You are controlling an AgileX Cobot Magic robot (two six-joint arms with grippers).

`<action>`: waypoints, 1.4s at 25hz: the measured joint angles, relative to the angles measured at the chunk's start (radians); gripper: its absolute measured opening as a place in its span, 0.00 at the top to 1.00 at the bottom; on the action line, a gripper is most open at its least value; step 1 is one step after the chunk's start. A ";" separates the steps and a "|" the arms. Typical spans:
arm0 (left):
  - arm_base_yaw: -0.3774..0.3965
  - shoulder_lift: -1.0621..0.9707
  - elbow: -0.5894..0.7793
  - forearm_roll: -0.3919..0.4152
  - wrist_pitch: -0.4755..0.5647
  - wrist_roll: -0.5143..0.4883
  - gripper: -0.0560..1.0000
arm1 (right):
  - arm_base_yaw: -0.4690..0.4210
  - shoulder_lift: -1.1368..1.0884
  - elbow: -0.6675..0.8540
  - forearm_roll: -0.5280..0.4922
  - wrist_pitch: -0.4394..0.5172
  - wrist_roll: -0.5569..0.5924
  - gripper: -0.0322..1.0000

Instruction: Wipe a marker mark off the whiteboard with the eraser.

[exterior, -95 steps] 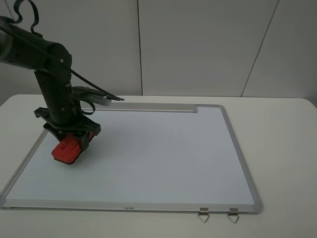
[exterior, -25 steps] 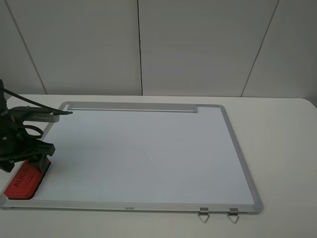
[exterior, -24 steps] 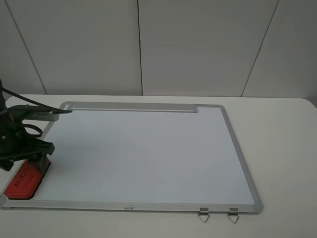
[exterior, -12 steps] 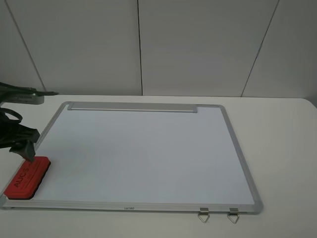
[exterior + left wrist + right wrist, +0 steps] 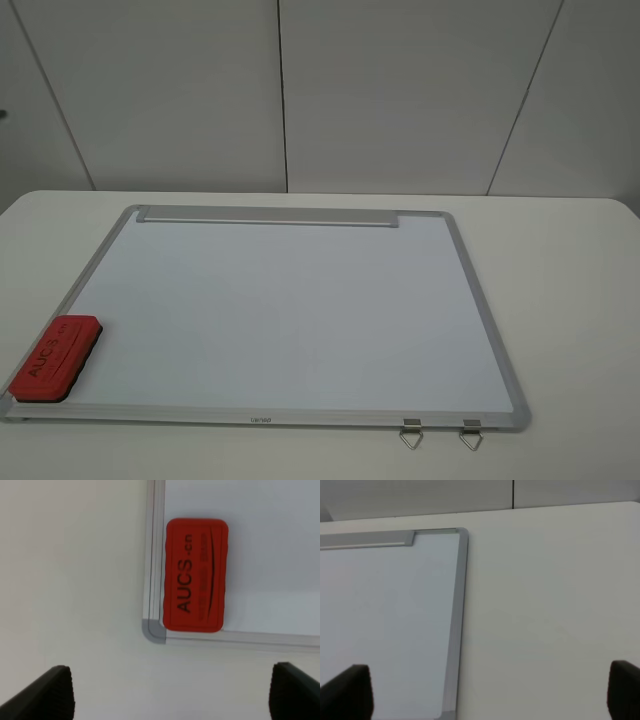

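Half a second ago the left arm's black gripper hung at the left edge of the high view, just beyond the far end of the eraser; now no arm shows in that view at all. The small red rectangular block eraser (image 5: 56, 357) with rounded corners lies where it lay then, alone in the near-left corner of the large white whiteboard (image 5: 290, 310) with its silver aluminium frame. A few seconds back the gripper held it further in on the board.

In the left wrist view the left gripper (image 5: 172, 692) stands spread wide, its two black fingertips (image 5: 47, 692) at opposite lower corners of the picture, holding nothing and touching nothing. The eraser (image 5: 195, 575) lies between and beyond them, well apart from both. The right gripper (image 5: 485, 692) is likewise spread wide and empty, its dark fingertips (image 5: 345, 692) over the board's right side and the white tabletop (image 5: 550, 605).

The eraser lies flat, lettered face up with dark "AUCS" on it. Its long axis runs alongside the board's left frame rail, one long side just beside that rail, its near short end close against the near rail. No marker mark shows on the white surface in any view.

The metal tray strip (image 5: 265, 215) runs along the far edge, and two small wire clips (image 5: 440, 437) hang off the near edge towards the right.
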 joint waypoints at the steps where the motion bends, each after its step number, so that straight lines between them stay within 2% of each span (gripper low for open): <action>1: 0.000 -0.043 0.000 -0.003 0.044 0.000 0.24 | 0.000 0.000 0.000 0.000 0.000 0.000 0.17; 4: 0.000 -0.166 0.001 -0.041 0.101 0.000 0.24 | 0.000 0.000 0.000 0.000 0.000 0.000 0.17; 9: 0.000 -0.349 0.037 -0.059 0.110 0.016 0.24 | 0.000 0.000 0.000 0.000 0.000 0.000 0.17; 14: 0.000 -0.529 0.135 -0.061 0.113 0.019 0.24 | 0.000 0.000 0.000 0.000 0.000 0.000 0.17; 17: 0.000 -0.636 0.198 -0.061 0.074 0.029 0.24 | 0.000 0.000 0.000 0.000 0.000 0.000 0.17; 21: 0.000 -0.723 0.255 -0.061 -0.022 0.100 0.24 | 0.000 0.000 0.000 0.000 0.000 0.000 0.17; 25: 0.000 -0.793 0.268 -0.061 -0.023 0.147 0.24 | 0.000 0.000 0.000 0.000 0.000 0.000 0.17; 35: 0.000 -1.007 0.272 -0.065 -0.024 0.154 0.24 | 0.000 0.000 0.000 0.000 0.000 0.000 0.17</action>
